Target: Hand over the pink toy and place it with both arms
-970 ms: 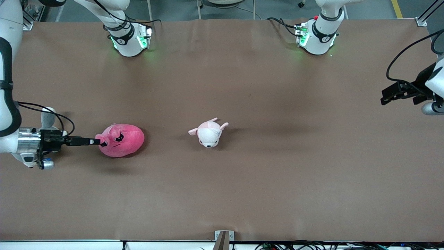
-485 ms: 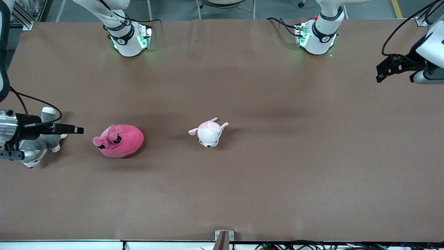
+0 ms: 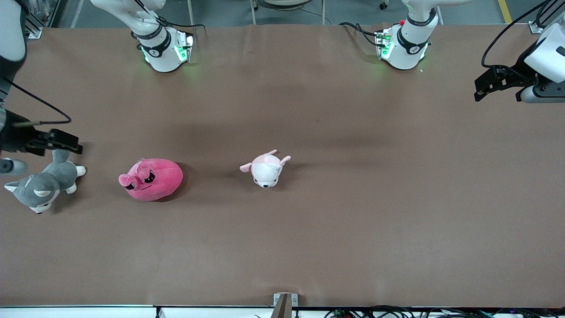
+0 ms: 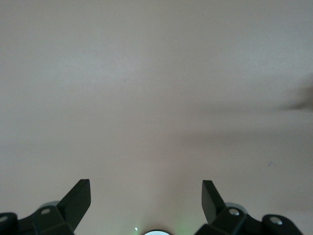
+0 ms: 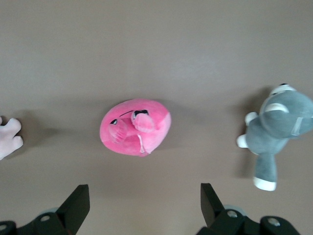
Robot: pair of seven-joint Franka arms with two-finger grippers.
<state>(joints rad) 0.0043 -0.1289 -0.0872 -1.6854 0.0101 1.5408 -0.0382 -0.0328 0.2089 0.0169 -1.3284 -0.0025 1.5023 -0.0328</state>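
Observation:
The pink toy [image 3: 151, 179] lies on the brown table [image 3: 309, 229] toward the right arm's end, touched by neither gripper. It also shows in the right wrist view [image 5: 136, 127], out past the fingertips. My right gripper [image 3: 74, 145] is open and empty, up over the table's end by the grey dog's tail; its own view [image 5: 144, 200] shows the jaws wide apart. My left gripper [image 3: 481, 88] is open and empty, high over the left arm's end of the table; its own view [image 4: 145, 196] shows only bare table.
A grey-and-white plush dog [image 3: 43, 187] lies at the right arm's end, beside the pink toy, and also shows in the right wrist view [image 5: 276, 129]. A pale pink-and-white plush animal [image 3: 266, 168] lies near the table's middle. The arm bases [image 3: 164, 48] stand along the top edge.
My right gripper has drawn back from the pink toy's snout toward the right arm's end of the table, uncovering the grey dog. The toy stays on the table. My left gripper has moved a little sideways.

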